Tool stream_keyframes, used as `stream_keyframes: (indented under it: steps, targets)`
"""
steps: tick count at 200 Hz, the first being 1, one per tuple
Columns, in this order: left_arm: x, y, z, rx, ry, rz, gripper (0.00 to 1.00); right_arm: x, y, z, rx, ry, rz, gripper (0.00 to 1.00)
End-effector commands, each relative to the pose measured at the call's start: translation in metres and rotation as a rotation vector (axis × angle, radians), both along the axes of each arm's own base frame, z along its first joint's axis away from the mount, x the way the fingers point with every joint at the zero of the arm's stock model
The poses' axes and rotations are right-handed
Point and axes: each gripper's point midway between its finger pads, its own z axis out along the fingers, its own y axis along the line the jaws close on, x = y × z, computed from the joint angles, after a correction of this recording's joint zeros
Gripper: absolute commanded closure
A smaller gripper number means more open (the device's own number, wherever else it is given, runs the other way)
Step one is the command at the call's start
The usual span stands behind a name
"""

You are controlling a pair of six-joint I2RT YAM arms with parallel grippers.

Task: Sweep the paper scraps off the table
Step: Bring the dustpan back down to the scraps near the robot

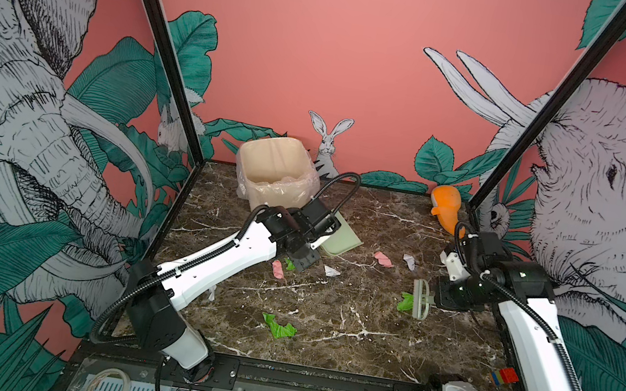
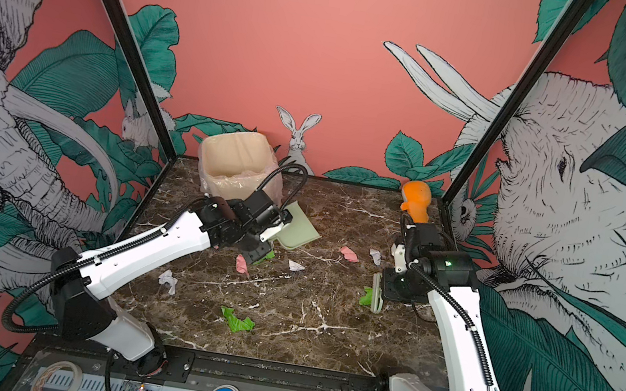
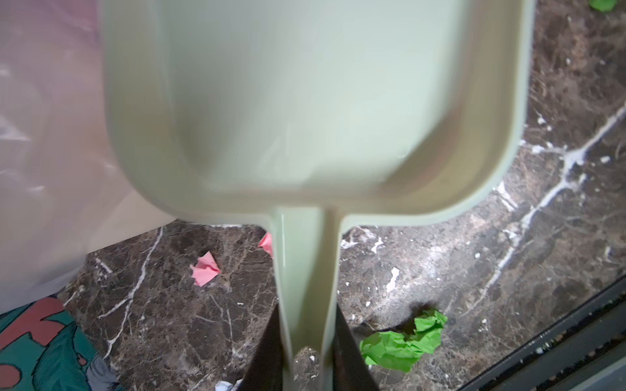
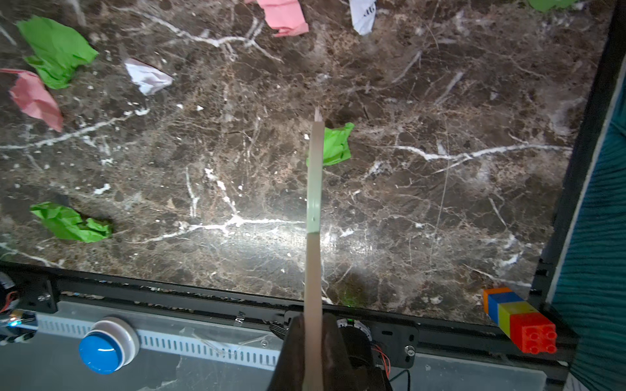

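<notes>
Left wrist view: left claw [image 3: 306, 325] closed narrowly on the handle of a pale green dustpan [image 3: 305, 101], whose blurred pan lies beside a clear-bagged bin [image 3: 44, 135]; whether its lip touches the surface [image 3: 440, 270] cannot be told. Of the paper scraps [image 3: 205, 269], this pink one and a bright green scrap [image 3: 403, 342] lie on the marble on either side of the handle. Right wrist view: right claw [image 4: 313, 325] fully closed on the thin handle of a brush [image 4: 313, 189], seen edge-on, its far end touching a small green scrap [image 4: 337, 144]. More green, pink and white scraps lie loose, apart from the brush. Toy bricks [image 4: 521, 325] sit at the front right corner, and a blue button [image 4: 105, 348] lies outside the front edge. Both top views: bin at the back edge, left of centre, with the dustpan just in front of it; orange toy [image 1: 445, 210] in the back right corner; brush upright near the right edge, the small green scrap against it. A pink scrap [image 1: 384, 259] and a white scrap [image 1: 410, 261] lie between dustpan and brush, and a larger green scrap [image 1: 279, 326] nearer the front edge. In a top view another white scrap [image 2: 168, 280] shows beside the left arm, near the left edge.
</notes>
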Motion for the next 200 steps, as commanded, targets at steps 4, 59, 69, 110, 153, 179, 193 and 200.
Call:
stream_keyframes:
  steps: [4, 59, 69, 110, 153, 179, 193, 200]
  targets:
    - [-0.018, -0.021, -0.014, -0.038, 0.039, -0.045, 0.83, 0.002, -0.014, -0.005, -0.077, 0.015, -0.038, 1.0]
    - [-0.046, -0.056, -0.047, -0.039, 0.086, -0.149, 0.83, 0.029, -0.029, -0.036, -0.199, 0.043, -0.06, 1.0]
    - [-0.049, -0.06, -0.05, -0.04, 0.088, -0.162, 0.83, 0.033, -0.033, -0.041, -0.227, 0.053, -0.066, 1.0]
    - [-0.057, -0.072, -0.056, -0.076, 0.098, -0.195, 0.82, 0.042, -0.037, -0.057, -0.262, 0.064, -0.068, 1.0]
    - [-0.064, -0.07, -0.065, -0.054, 0.117, -0.216, 0.78, 0.045, -0.037, -0.064, -0.265, 0.074, -0.066, 1.0]
    - [-0.066, -0.069, -0.07, -0.045, 0.124, -0.221, 0.77, 0.048, -0.036, -0.068, -0.262, 0.077, -0.064, 1.0]
    - [-0.066, -0.067, -0.078, -0.025, 0.132, -0.217, 0.78, 0.049, -0.034, -0.071, -0.255, 0.082, -0.062, 1.0]
    - [-0.067, -0.067, -0.082, -0.012, 0.14, -0.217, 0.79, 0.05, -0.033, -0.072, -0.253, 0.085, -0.061, 1.0]
